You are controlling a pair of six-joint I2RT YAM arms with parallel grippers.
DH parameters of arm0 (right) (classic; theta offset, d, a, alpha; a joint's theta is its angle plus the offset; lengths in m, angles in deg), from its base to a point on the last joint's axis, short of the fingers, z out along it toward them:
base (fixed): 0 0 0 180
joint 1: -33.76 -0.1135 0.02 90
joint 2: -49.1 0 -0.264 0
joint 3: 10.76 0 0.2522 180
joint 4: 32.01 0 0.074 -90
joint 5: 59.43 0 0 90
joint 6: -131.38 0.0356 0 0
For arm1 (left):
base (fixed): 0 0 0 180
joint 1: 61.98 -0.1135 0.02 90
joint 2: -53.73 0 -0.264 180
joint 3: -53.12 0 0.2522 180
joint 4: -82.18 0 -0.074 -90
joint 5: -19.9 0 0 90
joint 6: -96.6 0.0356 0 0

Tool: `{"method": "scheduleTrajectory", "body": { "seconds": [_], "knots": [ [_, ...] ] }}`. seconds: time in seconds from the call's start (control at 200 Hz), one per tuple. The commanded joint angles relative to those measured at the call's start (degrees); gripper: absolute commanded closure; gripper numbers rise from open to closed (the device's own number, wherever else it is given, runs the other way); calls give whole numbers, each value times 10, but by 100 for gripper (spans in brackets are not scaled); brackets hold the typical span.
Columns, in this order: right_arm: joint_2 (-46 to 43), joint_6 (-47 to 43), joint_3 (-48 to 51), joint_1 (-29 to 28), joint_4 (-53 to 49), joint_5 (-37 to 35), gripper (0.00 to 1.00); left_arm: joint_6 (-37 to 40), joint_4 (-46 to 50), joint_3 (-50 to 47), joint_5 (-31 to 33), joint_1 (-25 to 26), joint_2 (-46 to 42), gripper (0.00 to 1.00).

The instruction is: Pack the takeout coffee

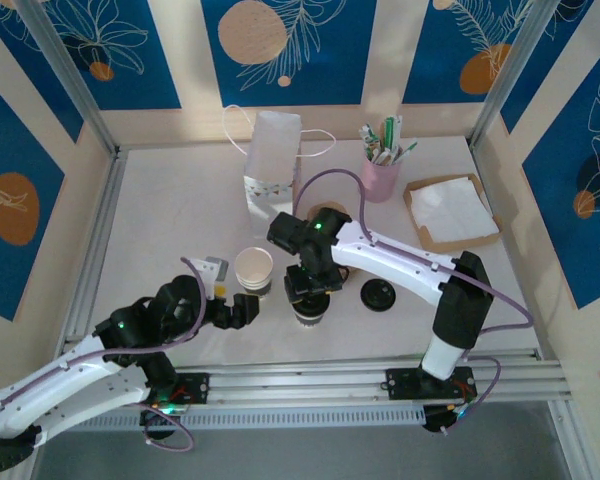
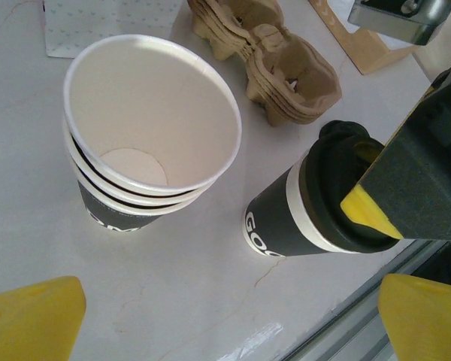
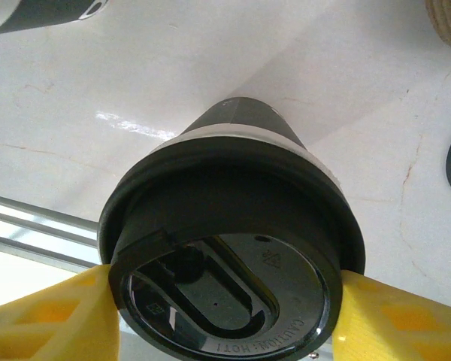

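At the near edge of the worktop (image 1: 180,215), the left tool (image 1: 245,308) hovers with its yellow fingers spread wide and holding nothing. Just beyond it the takeout coffee (image 1: 311,305) stands upright on its dark base. The right tool (image 3: 225,301) is closed from above on the rim of its black lid, a finger pressed to each side. The cup is likely light, though whether it is filled cannot be told. Its paper wall would probably buckle under a hard squeeze, and the slick snap-on lid could pop off if it bears the load. The stiffer band just under the lid looks the safer hold. Beside the coffee stands a stack of lidless cups (image 1: 253,268), with a loose lid (image 1: 379,295) to the right. Farther back stand pulp carriers (image 2: 286,68) and the white paper bag (image 1: 272,165).
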Motion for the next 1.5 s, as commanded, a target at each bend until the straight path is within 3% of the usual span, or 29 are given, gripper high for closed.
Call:
{"method": "scheduleTrajectory", "body": {
  "seconds": [0.0, 1.495],
  "knots": [
    [-18, 6, -2, -4, -1, 7, 37, 3, -21, -5, 4, -4, 0, 0],
    [33, 7, 44, -1, 26, 26, 37, 4, -19, -5, 5, -4, -3, 0]
  ]
}}
